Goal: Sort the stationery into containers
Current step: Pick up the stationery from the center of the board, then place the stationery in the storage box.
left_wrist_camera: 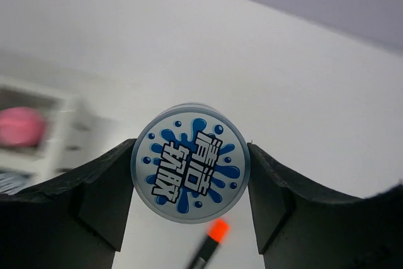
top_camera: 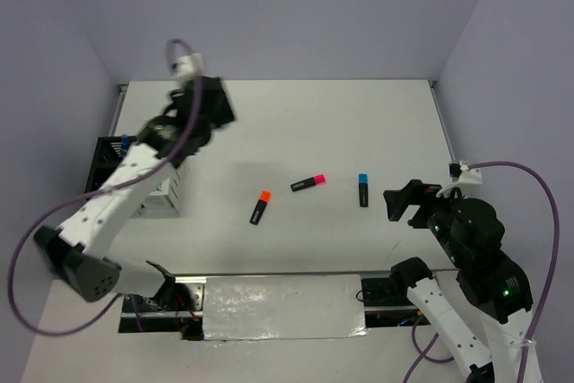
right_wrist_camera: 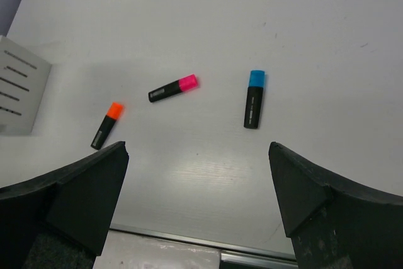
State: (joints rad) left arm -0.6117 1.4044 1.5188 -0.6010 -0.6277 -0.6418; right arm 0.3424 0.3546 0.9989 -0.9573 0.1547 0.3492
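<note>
Tin (left_wrist_camera: 190,161), round and blue-white, clamped between left gripper (top_camera: 213,105) fingers, upper left of top view, near white box (top_camera: 163,193). Right gripper (right_wrist_camera: 198,149) spread wide, empty, lower right. Orange highlighter (top_camera: 260,207), pink highlighter (top_camera: 308,183), blue highlighter (top_camera: 363,189) loose mid-table (top_camera: 359,123).

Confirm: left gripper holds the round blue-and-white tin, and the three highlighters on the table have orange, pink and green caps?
One slip: the third cap is blue, not green. The right wrist view shows the orange-capped highlighter, pink-capped highlighter and blue-capped highlighter lying on the table; the left gripper does hold the round blue-and-white tin.
</note>
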